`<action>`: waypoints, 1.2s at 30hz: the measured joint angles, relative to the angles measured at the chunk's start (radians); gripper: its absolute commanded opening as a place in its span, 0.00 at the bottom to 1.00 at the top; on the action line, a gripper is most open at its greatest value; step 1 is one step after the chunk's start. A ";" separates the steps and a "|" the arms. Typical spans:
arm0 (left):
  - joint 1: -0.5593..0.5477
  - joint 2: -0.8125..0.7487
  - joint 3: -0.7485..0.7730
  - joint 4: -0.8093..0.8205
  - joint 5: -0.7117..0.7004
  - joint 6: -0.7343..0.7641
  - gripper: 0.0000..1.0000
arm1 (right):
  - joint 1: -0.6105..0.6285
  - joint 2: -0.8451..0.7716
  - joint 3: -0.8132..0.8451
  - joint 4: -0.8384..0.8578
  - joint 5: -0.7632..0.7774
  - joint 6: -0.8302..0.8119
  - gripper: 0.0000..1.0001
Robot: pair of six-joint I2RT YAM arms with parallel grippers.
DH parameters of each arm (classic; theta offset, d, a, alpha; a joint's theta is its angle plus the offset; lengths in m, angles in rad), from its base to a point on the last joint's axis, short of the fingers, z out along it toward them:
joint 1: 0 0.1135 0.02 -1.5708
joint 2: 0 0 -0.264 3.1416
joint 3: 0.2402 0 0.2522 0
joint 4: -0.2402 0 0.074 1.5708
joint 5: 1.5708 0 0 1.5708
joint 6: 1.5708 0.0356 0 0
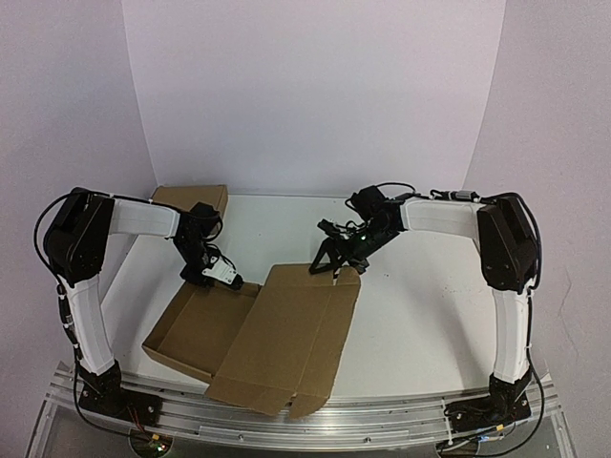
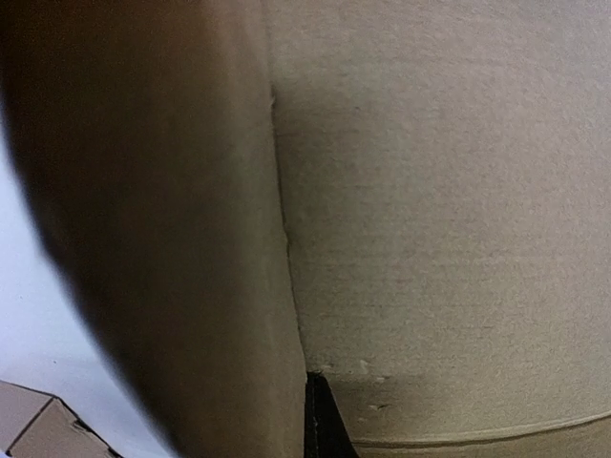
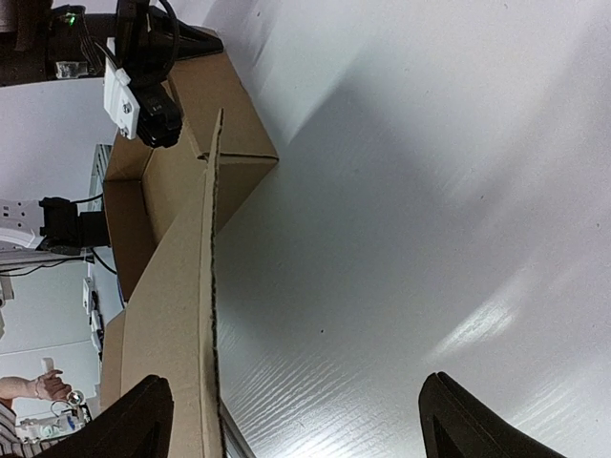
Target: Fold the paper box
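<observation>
The paper box [image 1: 196,329] is a brown cardboard mailer lying at the near left of the table, its shallow tray open. Its big lid panel [image 1: 291,339] slopes up to the right. My left gripper [image 1: 224,279] sits shut at the tray's back wall. In the left wrist view cardboard [image 2: 430,210] fills the frame and only one dark finger [image 2: 323,420] shows; whether it pinches the wall is hidden. My right gripper [image 1: 334,267] hangs open at the lid's far edge. In the right wrist view that edge [image 3: 210,286] stands just inside its left finger [image 3: 143,420].
A smaller plain brown cardboard box [image 1: 191,197] stands at the back left behind the left arm, and its corner [image 2: 29,425] shows in the left wrist view. White tabletop [image 1: 420,315] lies to the right of the lid. White walls enclose the back and sides.
</observation>
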 measured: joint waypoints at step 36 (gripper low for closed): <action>-0.054 -0.008 -0.004 -0.004 -0.061 -0.940 0.04 | -0.196 -0.263 -0.200 -0.021 0.152 0.316 0.61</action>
